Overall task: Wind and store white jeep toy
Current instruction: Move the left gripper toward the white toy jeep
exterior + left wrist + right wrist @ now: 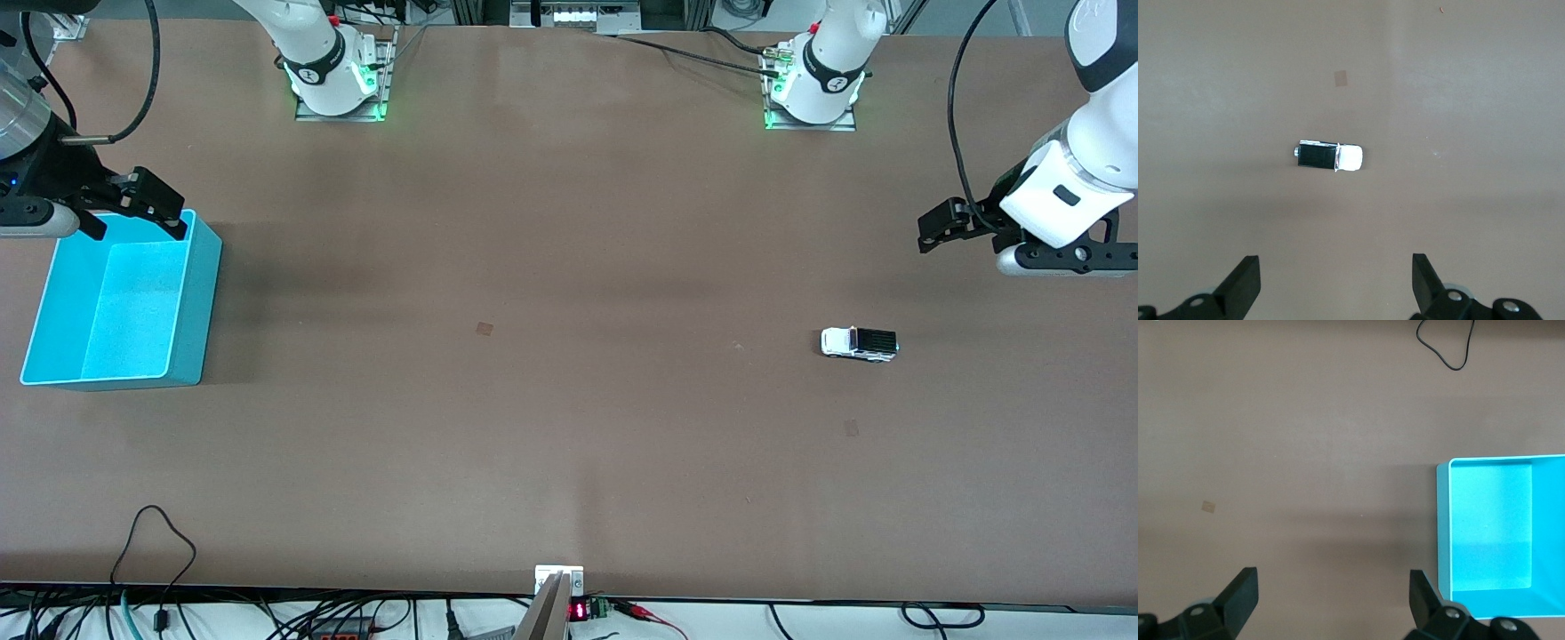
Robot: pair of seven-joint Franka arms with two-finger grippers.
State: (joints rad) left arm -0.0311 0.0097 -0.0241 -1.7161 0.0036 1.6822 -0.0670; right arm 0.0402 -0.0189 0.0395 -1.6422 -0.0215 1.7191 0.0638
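The white jeep toy [859, 343], a tiny white car with a black rear panel, stands on its wheels on the brown table toward the left arm's end. My left gripper [933, 229] hangs open in the air over the table, apart from the toy. In the left wrist view the jeep [1330, 156] lies well clear of the open left gripper [1336, 280]. My right gripper [140, 224] hovers open over the edge of the turquoise bin [200, 302] that lies toward the arms' bases. The right wrist view shows the bin's rim [1443, 520] beside the open right gripper [1333, 597]. Nothing is in the bin.
Small tape marks sit on the table, one near the middle [484, 329] and one nearer the camera than the jeep [852, 428]. A black cable loop [151, 542] lies at the table's front edge. The arm bases [338, 80] [813, 89] stand along the back.
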